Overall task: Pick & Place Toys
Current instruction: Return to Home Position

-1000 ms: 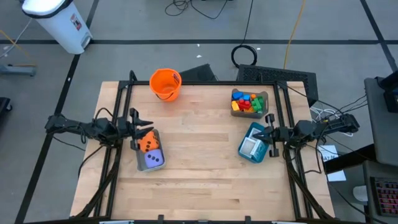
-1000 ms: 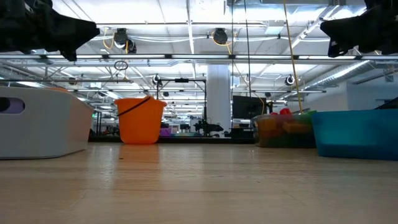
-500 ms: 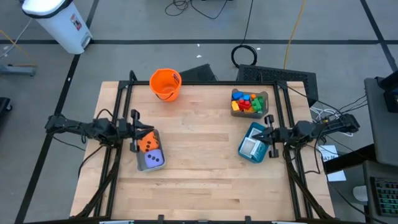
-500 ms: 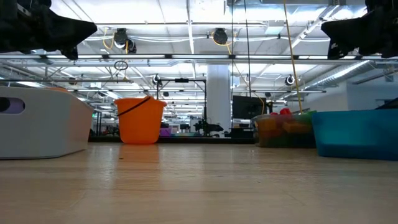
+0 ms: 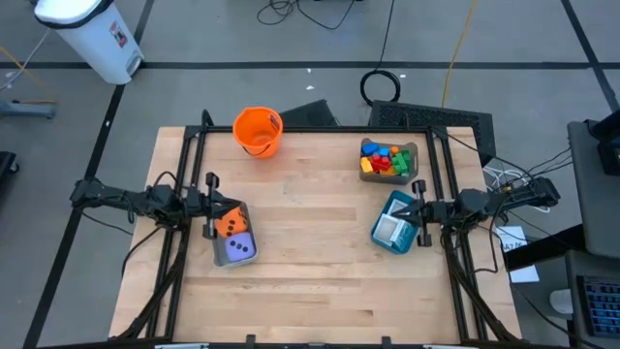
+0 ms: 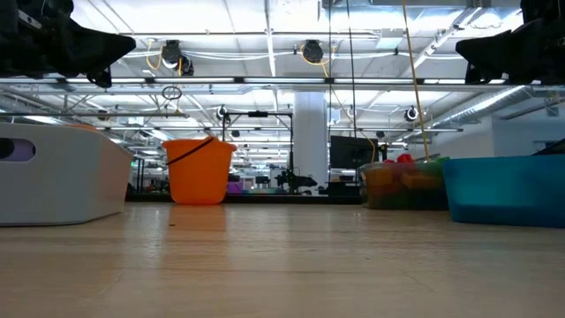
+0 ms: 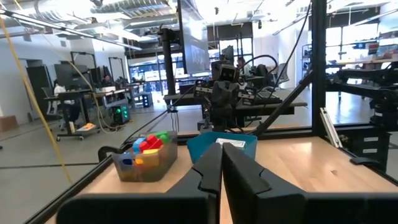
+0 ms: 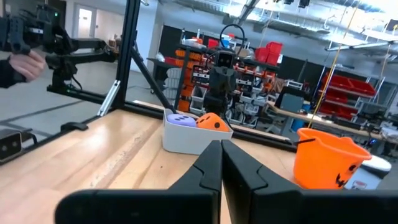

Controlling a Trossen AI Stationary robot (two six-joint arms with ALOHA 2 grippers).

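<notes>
Left gripper (image 5: 208, 205) sits at the wooden table's (image 5: 310, 257) 9 o'clock, right gripper (image 5: 418, 209) at 3, arms level, seen from above; dice (image 5: 230, 224) lie in the grey bin (image 5: 217, 255), blocks (image 5: 386, 160) at 1 o'clock. Table-level: orange bucket (image 6: 199, 172) before a lit workshop. Wrist views: each gripper's fingers (image 7: 208, 167) pressed together, empty.

The wooden table (image 5: 320, 281) is carrying an orange bucket (image 5: 257, 131), a see-through bin (image 5: 365, 175) (both toward the back), a grey bin (image 5: 216, 252) and a teal bin (image 5: 379, 236).
</notes>
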